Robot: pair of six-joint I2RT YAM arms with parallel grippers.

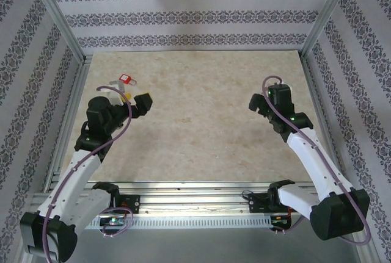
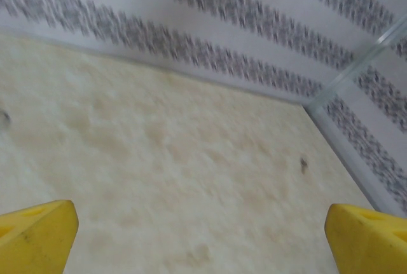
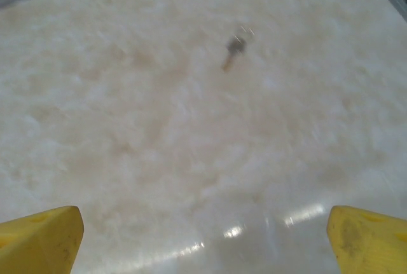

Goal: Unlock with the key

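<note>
The left gripper (image 1: 135,98) gaped wide and empty just beside the red padlock (image 1: 127,79); the right gripper (image 3: 203,239), equally wide, faced a small key (image 3: 234,48)

Right wrist cam is pretty smeared, so the small dark thing (image 3: 234,48) lying on the bench (image 3: 159,159) might be a key, but honestly I can't swear to it. From above, the red item (image 1: 127,80) just beside my left gripper (image 1: 130,96) is recognizable as a padlock. My yellow fingertips (image 2: 35,236) get chopped off by the bottom edge in both wrist views.
</note>
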